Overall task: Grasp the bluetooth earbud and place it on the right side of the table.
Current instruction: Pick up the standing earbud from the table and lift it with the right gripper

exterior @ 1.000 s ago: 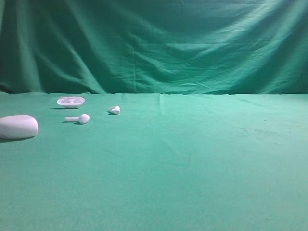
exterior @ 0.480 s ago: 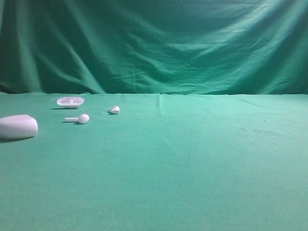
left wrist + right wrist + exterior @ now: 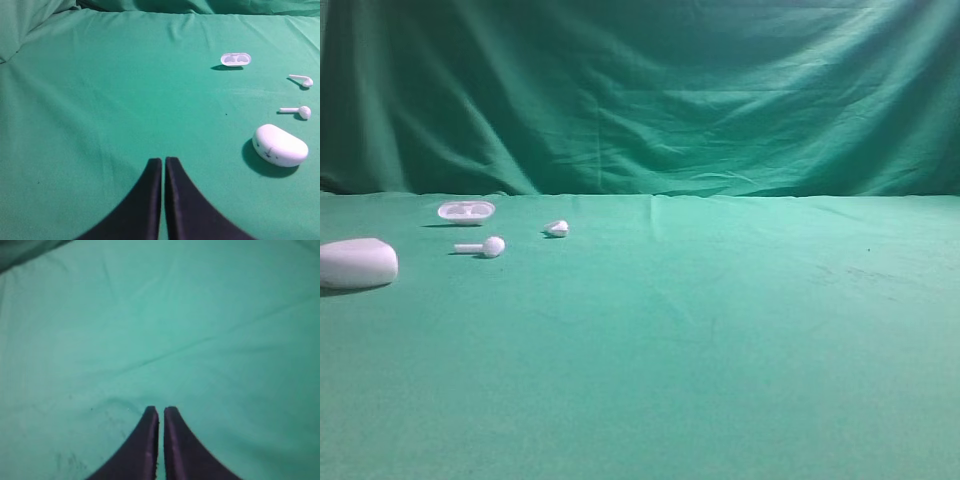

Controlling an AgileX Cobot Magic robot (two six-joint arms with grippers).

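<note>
Nothing on the bench (image 3: 720,330) has moved over the last second: in the high view the two earbuds, the tray and the case lie in the same spots at the left of the frame as before, and neither arm has come into that view. One earbud (image 3: 484,246) lies with its stem flat, left of centre; the other earbud (image 3: 557,228) sits just to its right and slightly further back. The tray (image 3: 466,210) is behind them and the case (image 3: 357,262) is at the left edge. In the wrist views, the left gripper (image 3: 163,162) has its jaws pressed together and holds nothing, low over bare cloth with the case at its lower right. The right gripper (image 3: 161,412) is likewise closed and empty over bare cloth. The task looks unstarted; a gripper must first part its jaws and reach toward an earbud.
</note>
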